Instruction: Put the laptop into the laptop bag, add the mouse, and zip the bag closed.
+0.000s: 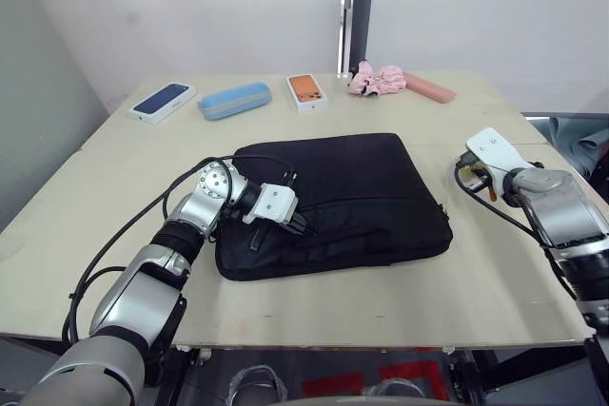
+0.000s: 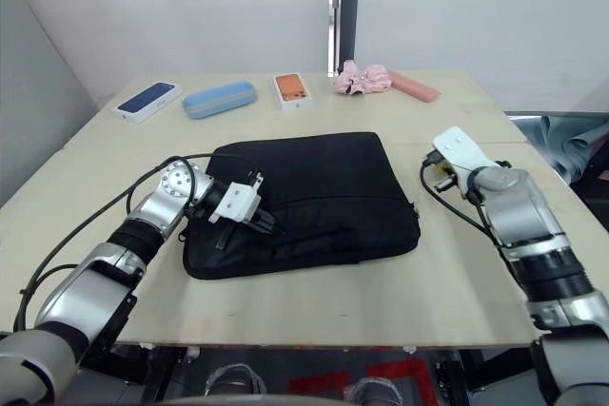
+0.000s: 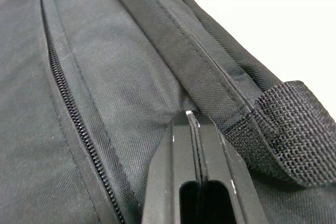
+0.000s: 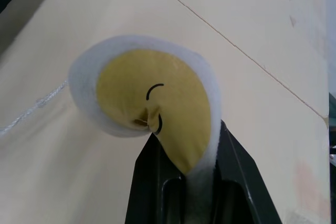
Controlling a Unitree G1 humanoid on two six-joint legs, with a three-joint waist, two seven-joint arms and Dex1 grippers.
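The bag (image 1: 338, 202) lies flat at the middle of the tabletop (image 1: 457, 292), its visible zipper run (image 3: 68, 114) drawn closed. The laptop and mouse are not seen on the tabletop; whether they are inside cannot be told. The left tool (image 3: 195, 145) is pressed together at the bag's near left part, its tips against the fabric beside a handle strap (image 3: 294, 124); no zipper pull is seen between them. A pull from here is judged likely to drag or lift the bag, or catch the strap, rather than run the zipper. The right tool (image 4: 184, 177), near the right edge, is pinching a white-and-yellow plush (image 4: 149, 93), not the mouse. If the plush is bagged, the task fails.
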